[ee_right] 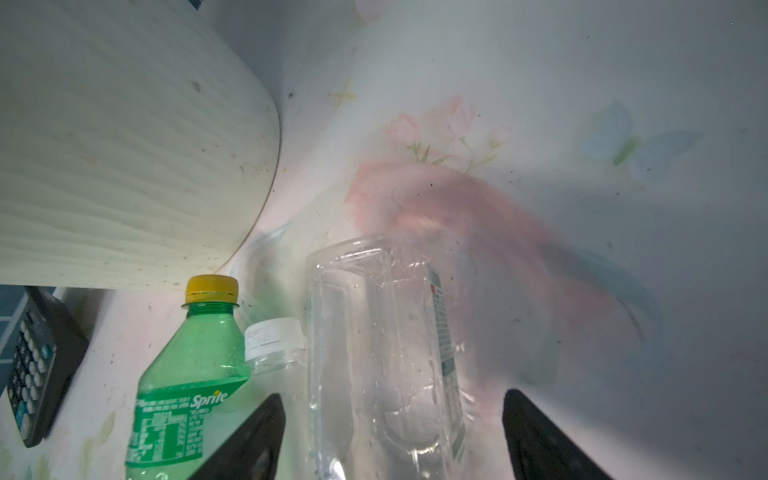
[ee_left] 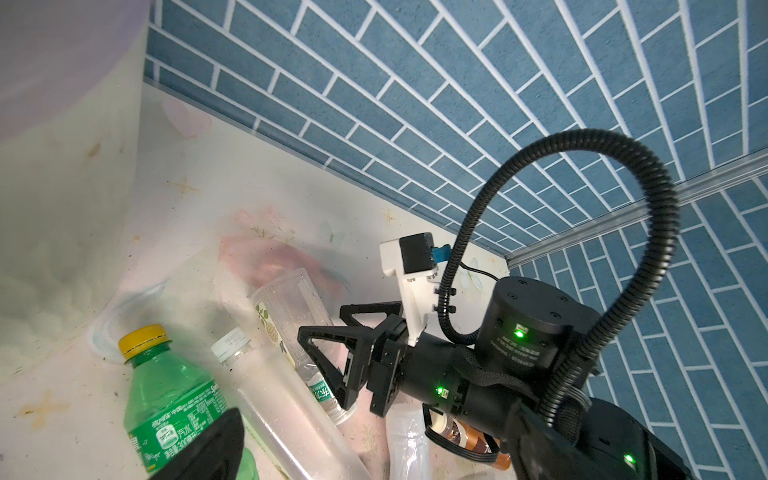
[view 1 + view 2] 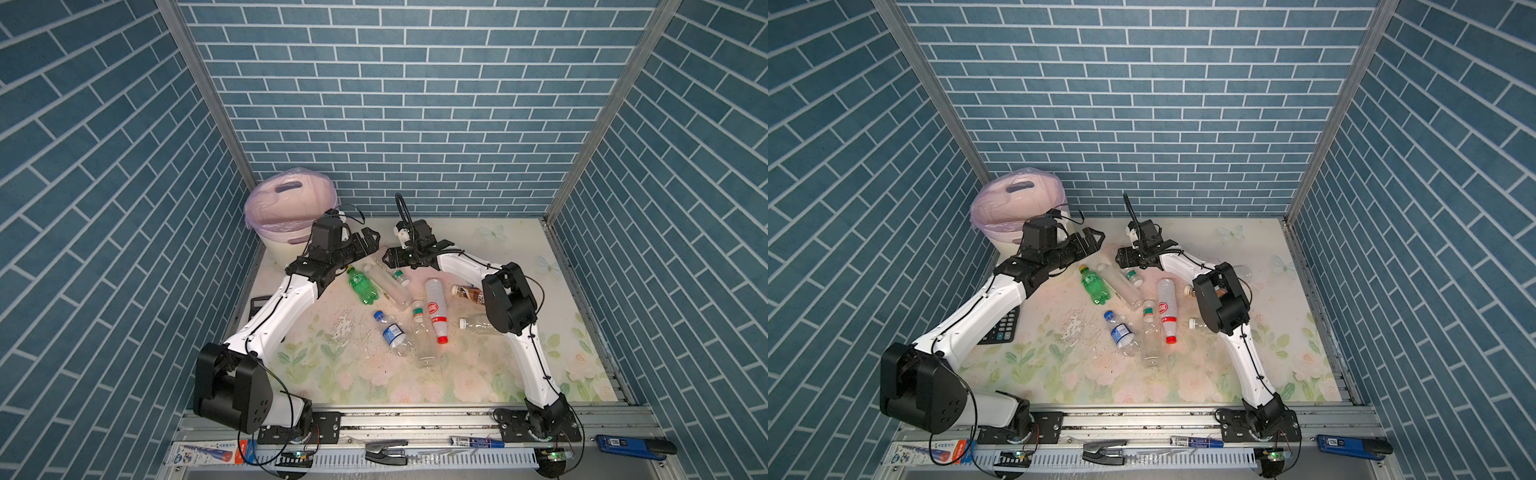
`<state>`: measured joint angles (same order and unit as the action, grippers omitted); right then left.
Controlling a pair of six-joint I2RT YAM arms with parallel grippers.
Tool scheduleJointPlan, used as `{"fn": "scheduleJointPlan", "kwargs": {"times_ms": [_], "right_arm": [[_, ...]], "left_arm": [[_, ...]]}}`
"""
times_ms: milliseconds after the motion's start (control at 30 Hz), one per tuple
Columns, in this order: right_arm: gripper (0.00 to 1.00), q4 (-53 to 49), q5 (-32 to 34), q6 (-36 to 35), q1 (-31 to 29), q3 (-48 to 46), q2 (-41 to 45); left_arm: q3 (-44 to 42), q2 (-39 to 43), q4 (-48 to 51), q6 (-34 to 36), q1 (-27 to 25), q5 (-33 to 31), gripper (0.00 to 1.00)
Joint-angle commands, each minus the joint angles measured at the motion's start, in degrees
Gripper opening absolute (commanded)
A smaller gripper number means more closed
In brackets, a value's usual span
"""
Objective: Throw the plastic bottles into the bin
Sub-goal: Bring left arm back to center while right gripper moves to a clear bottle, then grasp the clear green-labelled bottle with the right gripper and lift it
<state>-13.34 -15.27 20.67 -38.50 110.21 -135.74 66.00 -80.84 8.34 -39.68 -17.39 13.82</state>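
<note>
One bin (image 3: 276, 249), far-left corner. About eight plastic bottles (image 3: 434, 305) lying mid-table: likely light, crushable, slick; grasp mid-body. One clear bottle (image 1: 374, 311) between right gripper's (image 1: 392, 397) parted jaws, unclamped. Left gripper (image 3: 371, 240) spread wide, empty, beside bin.

Three walls (image 3: 415, 104) of blue brick-pattern panel close the stall — back, left and right — joined at the corners by bare metal posts (image 3: 214, 104). The tabletop (image 3: 332, 386) is pale, printed with pink flowers, green leaves and butterflies, and scuffed near the middle. A metal rail (image 3: 415, 417) runs along its near edge. The light is even and soft.
</note>
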Motion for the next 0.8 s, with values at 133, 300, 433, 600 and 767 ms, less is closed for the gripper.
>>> {"fn": "scheduleJointPlan", "kwargs": {"times_ms": [133,300,433,600,767], "right_arm": [[0.79,-5.70,3.01,-1.33,-0.94,7.49,-4.47],[0.75,-7.27,5.38,-1.51,-1.05,8.26,-5.14],[0.72,-8.22,7.81,-1.76,-0.96,7.87,-4.81],[0.68,-7.96,9.44,-2.21,-0.37,5.93,-3.70],[0.65,-6.43,9.64,-2.21,0.86,2.66,-1.73]], "left_arm": [[-2.08,0.39,-1.49,-0.57,-0.02,0.85,0.99],[-2.62,0.73,-1.44,-0.57,-0.02,0.67,0.99],[-2.70,0.76,-1.36,-0.64,-0.02,0.75,0.99],[-2.76,0.85,-1.05,-0.84,-0.02,0.76,0.99],[-2.85,1.02,-0.74,-0.92,-0.02,0.33,0.99]]}}
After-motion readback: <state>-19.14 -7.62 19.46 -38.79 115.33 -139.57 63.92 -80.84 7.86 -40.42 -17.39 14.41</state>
